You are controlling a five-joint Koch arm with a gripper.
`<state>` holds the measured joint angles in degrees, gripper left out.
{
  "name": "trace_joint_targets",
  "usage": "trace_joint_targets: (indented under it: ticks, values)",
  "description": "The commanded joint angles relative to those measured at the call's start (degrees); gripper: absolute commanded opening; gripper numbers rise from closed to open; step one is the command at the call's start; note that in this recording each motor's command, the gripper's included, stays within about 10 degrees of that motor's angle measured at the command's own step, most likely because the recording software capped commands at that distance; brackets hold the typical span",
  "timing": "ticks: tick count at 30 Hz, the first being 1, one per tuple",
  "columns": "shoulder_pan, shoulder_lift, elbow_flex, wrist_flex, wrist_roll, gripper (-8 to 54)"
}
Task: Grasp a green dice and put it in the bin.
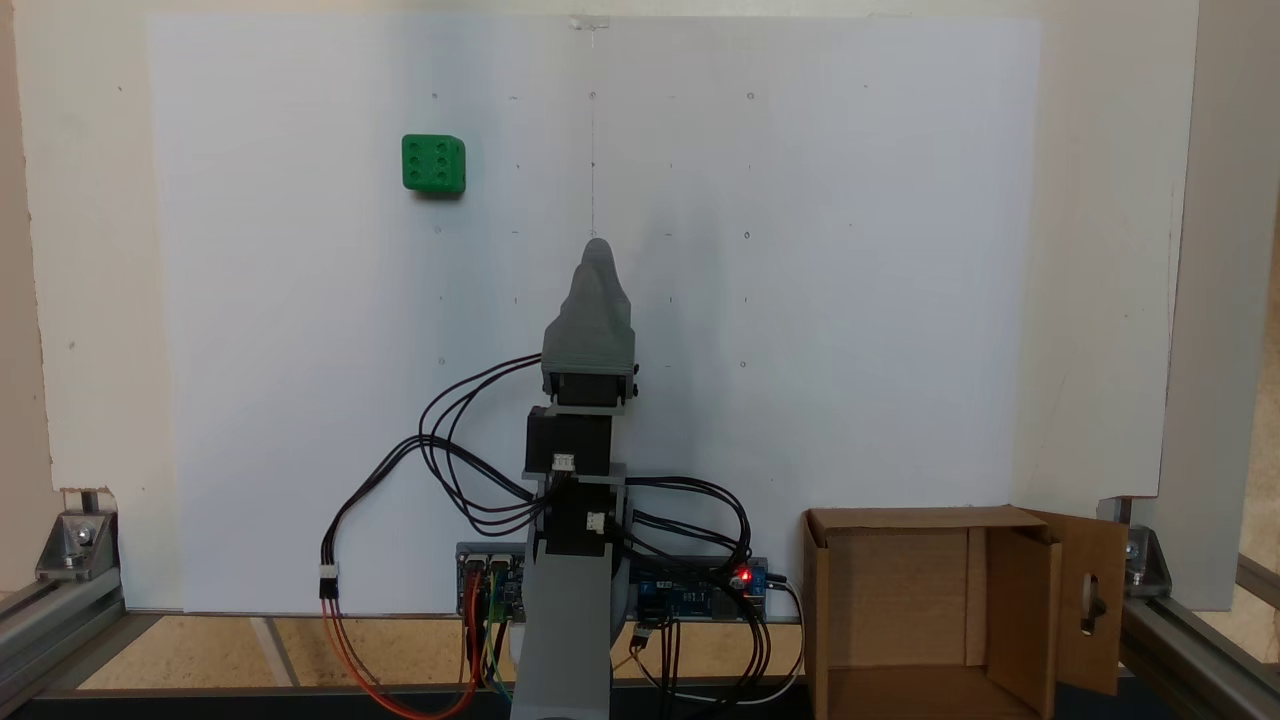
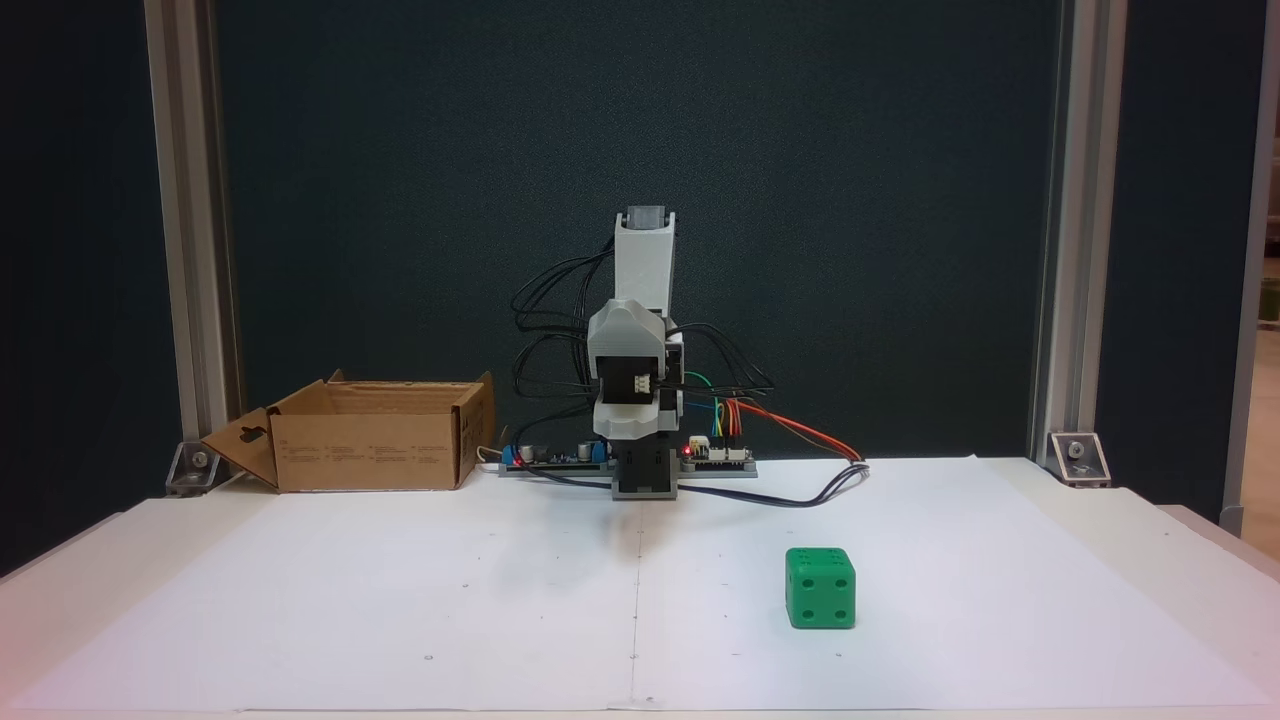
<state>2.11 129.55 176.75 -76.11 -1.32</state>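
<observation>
The green dice (image 1: 433, 164) lies alone on the white sheet, far up and left of the arm in a fixed view; in the front-facing fixed view the dice (image 2: 820, 588) sits low and right of centre. My gripper (image 1: 597, 245) is held out in front of the arm's base at mid-table, well apart from the dice, and appears as one grey tapered tip, so its jaws cannot be made out. Head-on, the gripper (image 2: 636, 420) hangs in front of the base. The bin (image 1: 930, 610), a brown cardboard box, stands beside the base with its keyhole flap (image 1: 1090, 600) swung outward; its inside looks bare.
A controller board (image 1: 700, 590) with a red light and looping cables (image 1: 450, 460) lies by the arm's base. Aluminium frame posts (image 2: 190, 250) stand at the table corners. The white sheet (image 2: 400, 600) spreads wide around the dice.
</observation>
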Motion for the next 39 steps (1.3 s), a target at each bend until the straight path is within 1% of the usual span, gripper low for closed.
trace_joint_targets:
  ticks: [1,24,25,28,39]
  values:
    - [-0.35,5.89,2.37,-0.18,-2.46,44.1]
    - [-0.53,5.89,2.37,0.00,-2.46,44.1]
    - [-0.62,5.89,2.37,0.00,-2.72,44.0]
    - [-1.67,5.89,2.37,0.00,-8.44,43.9]
    - [-2.64,5.80,2.37,0.70,-8.53,43.8]
